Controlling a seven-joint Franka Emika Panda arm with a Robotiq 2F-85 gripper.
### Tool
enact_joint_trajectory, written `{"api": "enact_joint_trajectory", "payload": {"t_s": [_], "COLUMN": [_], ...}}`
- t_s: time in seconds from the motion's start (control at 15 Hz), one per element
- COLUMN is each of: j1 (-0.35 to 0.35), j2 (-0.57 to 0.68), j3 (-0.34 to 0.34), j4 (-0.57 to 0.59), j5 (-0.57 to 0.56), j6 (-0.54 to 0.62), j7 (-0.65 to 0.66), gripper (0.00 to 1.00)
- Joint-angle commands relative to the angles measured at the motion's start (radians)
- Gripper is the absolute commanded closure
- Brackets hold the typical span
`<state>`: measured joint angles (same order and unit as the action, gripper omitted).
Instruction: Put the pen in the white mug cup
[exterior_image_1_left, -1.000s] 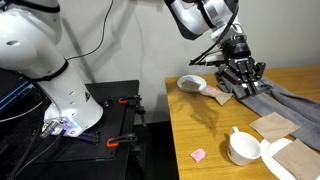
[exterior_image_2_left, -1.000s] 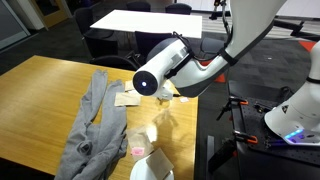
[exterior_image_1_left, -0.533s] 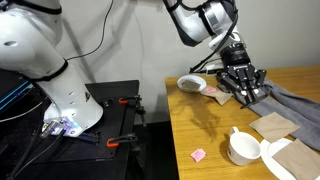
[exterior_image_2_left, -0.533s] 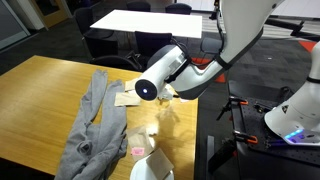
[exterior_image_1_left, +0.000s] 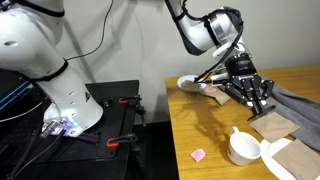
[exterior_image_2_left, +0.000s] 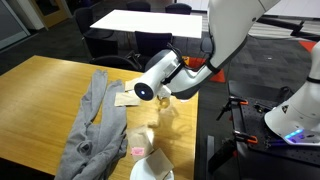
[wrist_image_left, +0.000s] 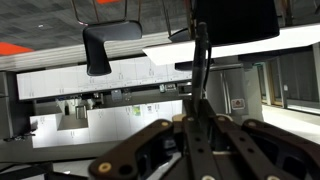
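Note:
My gripper hangs over the wooden table, above and behind the white mug cup, not touching it. In the wrist view the fingers are closed on a thin dark stick, the pen, which stands up between them. The pen can be made out in only one exterior view. The mug is squat and white with a side handle; the white dish shows at the bottom edge of an exterior view. There the arm's wrist hides most of the gripper.
A shallow white dish sits behind the gripper. A grey cloth lies across the table. Brown paper pieces lie beside the mug. A small pink item lies near the table's edge. The robot base stands off the table.
The gripper has moved away from the white dish, lower and closer to the mug, still closed. Nothing on the table has moved.

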<state>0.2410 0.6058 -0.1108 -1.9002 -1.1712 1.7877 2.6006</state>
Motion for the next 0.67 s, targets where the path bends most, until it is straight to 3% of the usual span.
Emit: {"api": "enact_joint_trajectory", "payload": {"t_s": [0.0,0.07,0.6], "j1": [0.016,-0.038,-0.069], "j2": [0.058,0.072,0.204], "j3": [-0.023,0.036,0.061], "j4": [0.048,0.055,0.126], "j5": [0.0,-0.023,-0.019], "j6": [-0.03,-0.046,-0.063], "j7": [0.0,0.0,-0.018], "gripper": [0.97,0.97,0.97]}}
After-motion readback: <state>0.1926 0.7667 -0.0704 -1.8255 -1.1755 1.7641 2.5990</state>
